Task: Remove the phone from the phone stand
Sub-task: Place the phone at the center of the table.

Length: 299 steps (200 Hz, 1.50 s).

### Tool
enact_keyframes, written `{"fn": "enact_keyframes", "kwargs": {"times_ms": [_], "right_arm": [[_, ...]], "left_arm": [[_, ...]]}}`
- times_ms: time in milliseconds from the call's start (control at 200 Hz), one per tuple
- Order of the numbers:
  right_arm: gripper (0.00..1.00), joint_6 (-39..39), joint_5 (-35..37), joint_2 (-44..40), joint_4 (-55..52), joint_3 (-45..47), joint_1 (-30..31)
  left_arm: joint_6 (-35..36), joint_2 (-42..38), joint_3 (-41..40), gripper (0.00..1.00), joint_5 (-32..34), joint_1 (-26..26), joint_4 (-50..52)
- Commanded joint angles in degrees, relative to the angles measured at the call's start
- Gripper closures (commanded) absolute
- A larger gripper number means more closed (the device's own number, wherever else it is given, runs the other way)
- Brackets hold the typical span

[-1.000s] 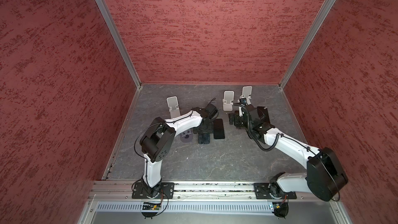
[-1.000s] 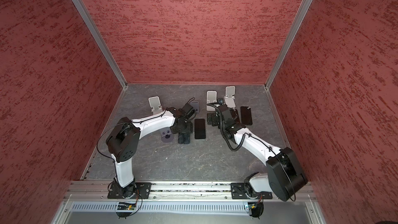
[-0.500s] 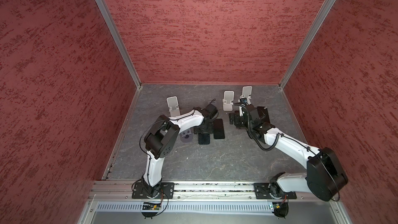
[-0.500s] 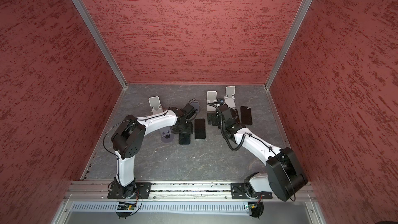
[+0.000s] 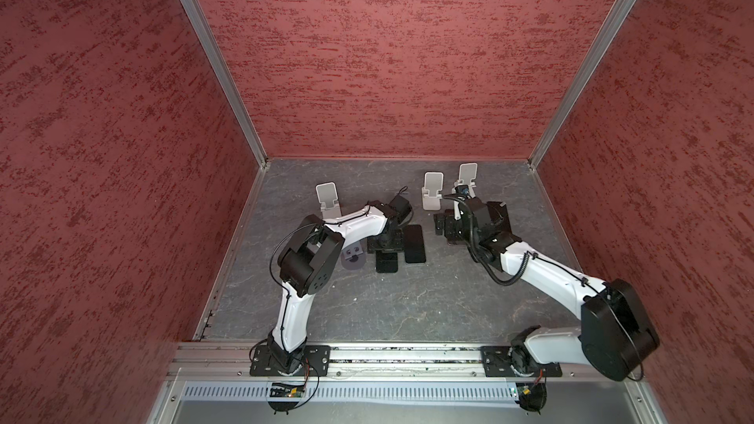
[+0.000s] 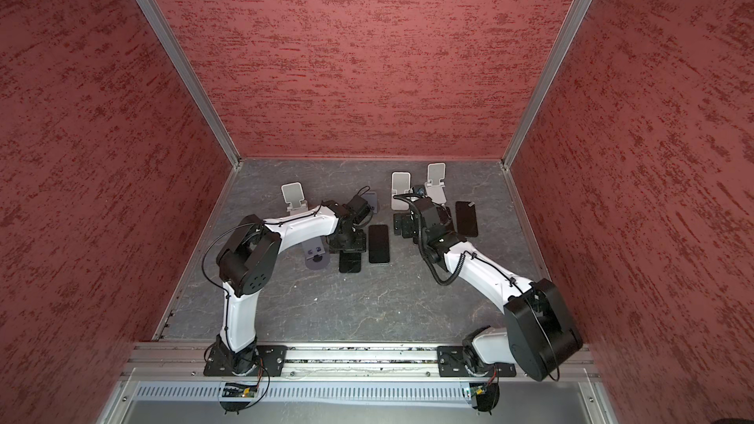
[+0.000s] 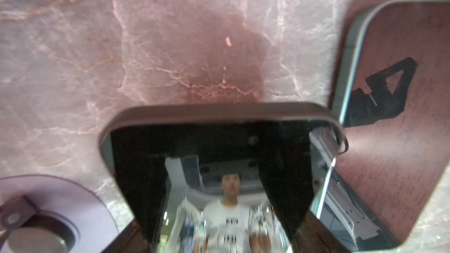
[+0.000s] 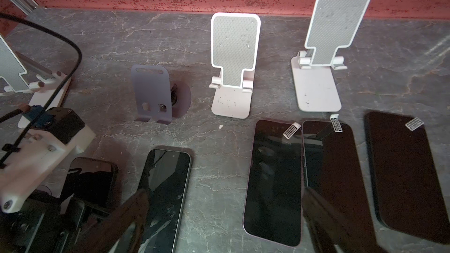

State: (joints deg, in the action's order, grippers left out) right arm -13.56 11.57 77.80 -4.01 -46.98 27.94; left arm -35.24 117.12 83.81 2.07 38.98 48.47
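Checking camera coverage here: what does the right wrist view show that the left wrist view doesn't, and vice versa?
Only the right wrist view: empty white stands, an upright grey stand, three tagged phones lying flat, and the open right gripper. Only the left wrist view: a person's reflection in the screen of the gripped phone. Both: that phone, the left gripper closed on it, the neighbouring phone flat beside it, and the marbled table.
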Motion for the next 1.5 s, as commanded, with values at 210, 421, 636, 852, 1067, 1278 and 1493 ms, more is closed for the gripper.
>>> {"fn": "enact_keyframes", "kwargs": {"times_ms": [210,421,636,852,1067,1278,1493], "right_arm": [[0.01,-1.1,-0.9,-1.2,1.7,1.3,-0.7],[0.01,-1.2,-0.9,-1.6,1.8,1.6,-0.7],[0.01,-1.3,-1.1,-1.7,1.6,1.7,-0.7],[0.01,-1.5,-1.3,-1.8,1.2,1.8,-0.7],[0.01,-1.6,-1.7,-1.7,1.4,1.6,-0.8],[0.01,-2.1,-1.8,-2.9,1.3,1.2,-0.8],[0.01,-2.4,-1.6,-4.6,0.9,1.6,-0.9]], "left_arm": [[-0.1,2.8,1.1,0.33,-0.3,-0.7,0.0],[-0.1,3.5,1.5,0.33,0.4,-0.7,1.0],[-1.4,5.3,3.8,0.31,2.9,-0.7,5.8],[-1.8,6.8,4.9,0.30,2.7,-0.7,7.6],[-1.6,8.0,6.4,0.28,2.7,-0.6,8.7],[-1.5,9.5,7.9,0.27,2.8,-0.6,10.2],[-1.6,10.6,8.9,0.25,2.4,-0.5,10.2]]}}
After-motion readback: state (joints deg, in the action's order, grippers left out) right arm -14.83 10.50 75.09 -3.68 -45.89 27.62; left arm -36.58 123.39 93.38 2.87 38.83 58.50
